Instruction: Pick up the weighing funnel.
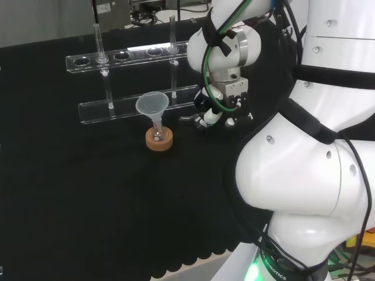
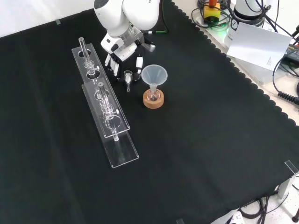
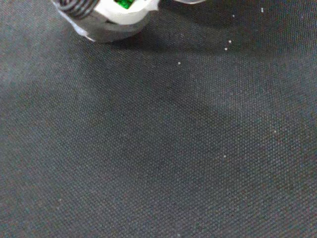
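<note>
**While the hand [image 2: 122,50] hangs low over the weighing funnel [image 2: 127,77], a grasp is not yet evident**

Seen from the front and read from left to right, a clear test tube rack [image 2: 105,112] comes first, running in a long diagonal across the black cloth [image 2: 210,140] with a few glass tubes standing in it. Just to its right, near the top of the view, the arm's black and white hand reaches down close to the cloth. The weighing funnel, a small clear piece with a short stem, sits at the lower tip of the hand, between the rack and the big funnel. Whether the hand is open around it or closed on it cannot be told, nor whether the piece rests on the cloth or is lifted.

Further right stands the funnel [image 2: 154,74], mouth up, its stem in a small flask on a cork ring [image 2: 153,101]. It is near the hand but apart from it.

The wrist view shows bare cloth close below and a blurred white part of the hand [image 3: 119,17].

The step in hand looks like the approach or the closing grasp. The next move probably calls for a careful pinch on the small glass piece and a straight lift, keeping away from the rack and the nearby funnel.
</note>
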You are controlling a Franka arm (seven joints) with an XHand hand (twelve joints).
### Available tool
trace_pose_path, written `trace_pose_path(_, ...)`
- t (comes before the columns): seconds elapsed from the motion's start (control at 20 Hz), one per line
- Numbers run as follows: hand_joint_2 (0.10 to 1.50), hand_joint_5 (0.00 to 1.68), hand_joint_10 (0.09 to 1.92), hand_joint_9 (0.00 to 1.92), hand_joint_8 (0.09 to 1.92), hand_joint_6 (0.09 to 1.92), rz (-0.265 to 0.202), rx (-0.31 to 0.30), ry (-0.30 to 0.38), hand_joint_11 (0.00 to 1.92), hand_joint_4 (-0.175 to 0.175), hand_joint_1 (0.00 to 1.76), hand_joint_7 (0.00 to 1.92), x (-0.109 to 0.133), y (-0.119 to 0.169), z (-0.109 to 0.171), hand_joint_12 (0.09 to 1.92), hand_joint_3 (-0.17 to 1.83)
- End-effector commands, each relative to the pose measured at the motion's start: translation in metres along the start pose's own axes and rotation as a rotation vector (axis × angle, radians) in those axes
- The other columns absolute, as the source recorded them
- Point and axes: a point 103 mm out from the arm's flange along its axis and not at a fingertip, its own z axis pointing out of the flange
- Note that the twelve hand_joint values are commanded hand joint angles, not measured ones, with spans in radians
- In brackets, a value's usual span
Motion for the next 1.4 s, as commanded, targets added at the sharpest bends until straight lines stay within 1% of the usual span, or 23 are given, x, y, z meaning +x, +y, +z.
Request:
trace_pose_path(0.05,0.90,1.03,0.45,1.14,0.75,0.99,0.004,0.005,-0.020,0.63,0.175,1.04,1.20,-0.001,0.000,-0.003,1.19,0.38)
trace_pose_path(0.1,0.91,1.03,0.44,1.14,0.81,0.98,0.004,0.006,-0.021,0.64,0.049,1.12,1.15,-0.002,0.000,-0.003,1.18,0.36)
trace_pose_path(0.15,0.93,1.03,0.44,1.15,0.87,0.97,0.004,0.007,-0.023,0.65,-0.052,1.19,1.11,-0.001,0.000,-0.003,1.18,0.31)
trace_pose_path(0.2,0.95,1.03,0.43,1.15,0.90,0.96,0.004,0.007,-0.022,0.65,-0.113,1.22,1.09,-0.001,-0.001,-0.004,1.17,0.28)
trace_pose_path(0.25,0.96,1.03,0.43,1.15,0.92,0.95,0.004,0.006,-0.022,0.65,-0.145,1.24,1.08,-0.001,-0.001,-0.005,1.17,0.26)
trace_pose_path(0.3,0.96,1.03,0.43,1.15,0.93,0.95,0.003,0.004,-0.020,0.65,-0.162,1.25,1.07,-0.002,-0.001,-0.007,1.17,0.25)
trace_pose_path(0.35,0.96,1.03,0.43,1.15,0.93,0.95,0.003,0.001,-0.020,0.65,-0.169,1.26,1.07,-0.002,-0.002,-0.008,1.17,0.24)
trace_pose_path(0.55,0.97,1.03,0.43,1.15,0.92,0.94,0.005,-0.008,-0.022,0.66,-0.175,1.26,1.07,-0.005,-0.004,-0.014,1.17,0.23)
trace_pose_path(0.7,0.97,1.04,0.42,1.15,0.91,0.93,0.007,-0.016,-0.033,0.68,-0.175,1.26,1.08,-0.005,-0.010,-0.025,1.16,0.22)
trace_pose_path(0.75,0.93,1.05,0.42,1.16,0.88,0.94,0.007,-0.019,-0.035,0.68,-0.090,1.25,1.10,-0.005,-0.013,-0.028,1.16,0.28)
trace_pose_path(0.8,0.89,1.05,0.41,1.16,0.85,0.95,0.008,-0.022,-0.039,0.69,-0.019,1.25,1.13,-0.005,-0.015,-0.032,1.15,0.37)
trace_pose_path(0.85,0.86,1.06,0.41,1.16,0.83,0.96,0.009,-0.024,-0.041,0.69,0.024,1.24,1.14,-0.004,-0.018,-0.035,1.15,0.42)
trace_pose_path(0.9,0.84,1.06,0.41,1.17,0.82,0.96,0.011,-0.027,-0.045,0.70,0.048,1.24,1.15,-0.004,-0.020,-0.038,1.15,0.45)
trace_pose_path(0.95,0.83,1.07,0.41,1.17,0.82,0.97,0.013,-0.028,-0.046,0.70,0.060,1.24,1.15,-0.003,-0.022,-0.042,1.15,0.47)
trace_pose_path(1.1,0.82,1.07,0.40,1.16,0.81,0.97,0.016,-0.029,-0.051,0.70,0.071,1.24,1.15,-0.002,-0.031,-0.052,1.15,0.48)
trace_pose_path(1.4,0.82,1.07,0.40,1.16,0.82,0.97,0.022,-0.038,-0.073,0.70,0.073,1.24,1.15,0.005,-0.055,-0.076,1.15,0.49)
